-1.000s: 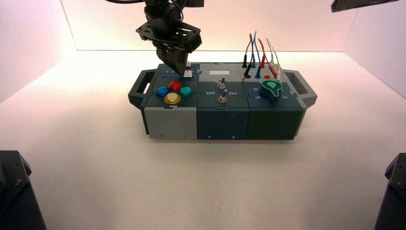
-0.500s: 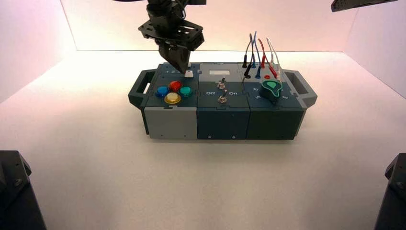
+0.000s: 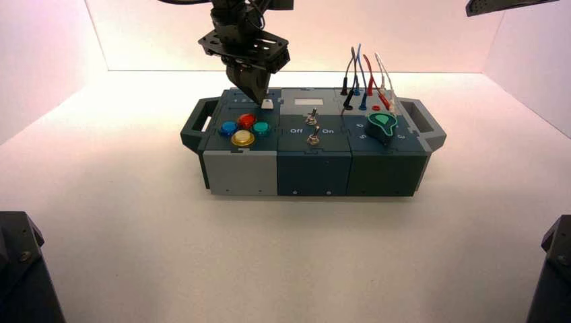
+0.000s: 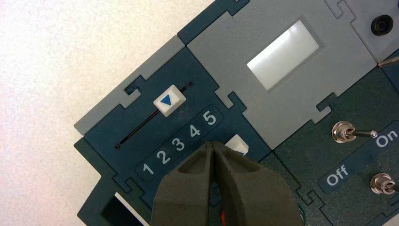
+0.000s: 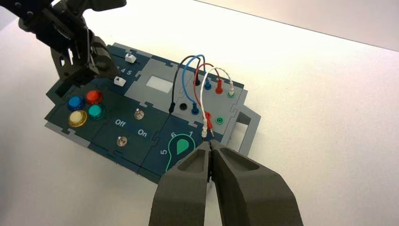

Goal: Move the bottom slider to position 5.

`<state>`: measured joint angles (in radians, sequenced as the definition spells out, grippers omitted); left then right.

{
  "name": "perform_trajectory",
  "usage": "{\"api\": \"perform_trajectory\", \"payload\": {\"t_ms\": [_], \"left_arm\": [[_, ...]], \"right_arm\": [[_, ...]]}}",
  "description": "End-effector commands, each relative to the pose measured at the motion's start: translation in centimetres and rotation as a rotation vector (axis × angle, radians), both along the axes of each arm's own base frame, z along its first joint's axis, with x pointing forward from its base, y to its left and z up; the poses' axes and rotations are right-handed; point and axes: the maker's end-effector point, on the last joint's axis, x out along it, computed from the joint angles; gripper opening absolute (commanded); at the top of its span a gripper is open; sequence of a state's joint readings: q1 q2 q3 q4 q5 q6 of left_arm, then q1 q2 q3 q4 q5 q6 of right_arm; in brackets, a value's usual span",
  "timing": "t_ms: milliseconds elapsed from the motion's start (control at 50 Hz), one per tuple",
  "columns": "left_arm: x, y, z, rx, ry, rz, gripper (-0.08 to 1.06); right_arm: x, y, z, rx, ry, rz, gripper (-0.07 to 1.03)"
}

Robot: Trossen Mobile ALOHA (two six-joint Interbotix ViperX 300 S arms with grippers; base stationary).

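Left gripper (image 4: 211, 145) beside bottom slider (image 4: 237, 145), numerals "1 2 3 4 5" (image 4: 179, 144)

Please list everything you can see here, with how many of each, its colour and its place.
box: one, grey and dark slate, on the table
table: one, pale, under the box
buttons: four, red, blue, green, yellow, left part
sliders: two, white knobs, behind the buttons; the bottom one nearer them
numerals: one row, 1 to 5, white, between sliders
window: one, whitish, middle part, back
switches: two, metallic, middle part, front
knob: one, green and black, right part, front
wires: four, black, blue, red, white, right part, back
left gripper: one, dark, at the bottom slider
right gripper: one, dark, off the box's right side
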<state>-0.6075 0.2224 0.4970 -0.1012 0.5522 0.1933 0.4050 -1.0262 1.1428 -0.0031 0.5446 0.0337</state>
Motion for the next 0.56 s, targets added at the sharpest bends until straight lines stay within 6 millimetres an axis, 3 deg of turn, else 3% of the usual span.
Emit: {"api": "perform_trajectory", "payload": {"t_ms": [20,260,560], "left_arm": [[0.1,0.5,3.2,-0.032,-0.046,0.009,-0.03],[-1.8,2.1,5.2,-0.033,-0.033,0.021,-0.03],[-3.4,3.1,5.1,-0.032,-0.026,0.032,-0.03]], "right_arm": [[0.5,0.2,1.2,0.016,-0.028,-0.004,-0.02],[0.5,0.2,1.1,0.016,-0.016,-0.004,-0.02],[0.4,0.2,1.1,0.016,-0.013,-0.004,-0.02]]}}
